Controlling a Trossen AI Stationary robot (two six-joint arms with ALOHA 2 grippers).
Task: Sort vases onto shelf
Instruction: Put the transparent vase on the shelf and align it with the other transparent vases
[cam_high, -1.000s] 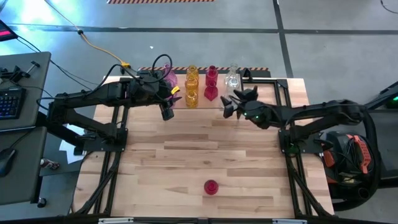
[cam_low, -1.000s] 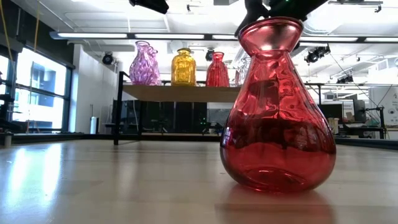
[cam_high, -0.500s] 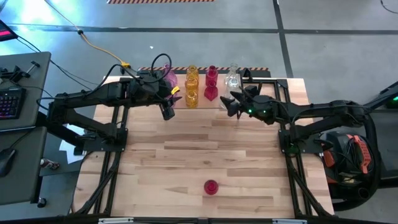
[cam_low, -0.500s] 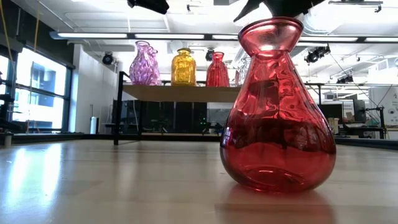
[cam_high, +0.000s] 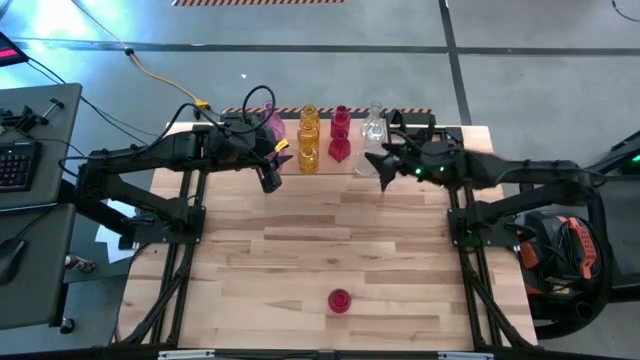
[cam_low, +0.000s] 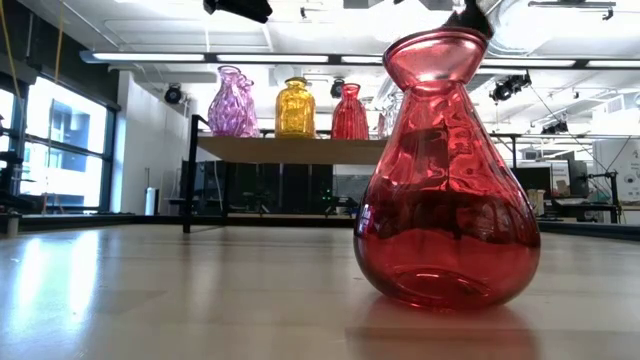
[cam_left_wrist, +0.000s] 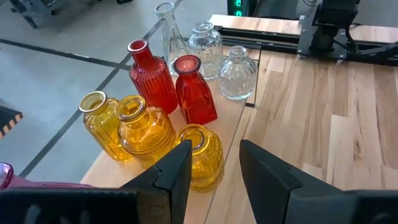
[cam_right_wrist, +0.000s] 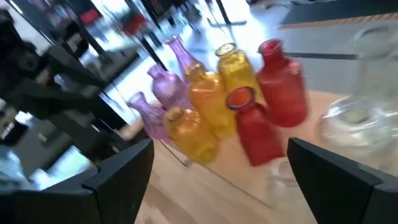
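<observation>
The right gripper (cam_high: 381, 165) is found with its fingers (cam_right_wrist: 118, 171) spread wide and nothing between them; it hangs just beside the right end of the shelf (cam_high: 352, 160), next to the clear vases (cam_high: 375, 124). The left gripper (cam_high: 268, 178) is seen with its fingers (cam_left_wrist: 174, 174) partly apart and empty, poised at the near left side of the shelf, close to the yellow vases (cam_left_wrist: 134, 127) and apart from them.

On the shelf, at the far edge of the desk (cam_high: 300, 240), the vases are grouped by colour: pink (cam_high: 270, 122) at the left, yellow next, red (cam_high: 340, 135) after that, clear at the right. From the low view the shelf top is confirmed as raised on thin black legs.

One red vase (cam_high: 340, 300) is noted standing upright and alone near the front edge of the desk, well apart from both arms.

It is judged that a placing step has been completed and that neither arm carries anything. The sorting is taken as nearly done, with this single vase outstanding. For the next move, a reach to the near edge would be required, a grip around the narrow neck, a clean lift, and a set-down beside the red group without the neighbouring glass being struck.
</observation>
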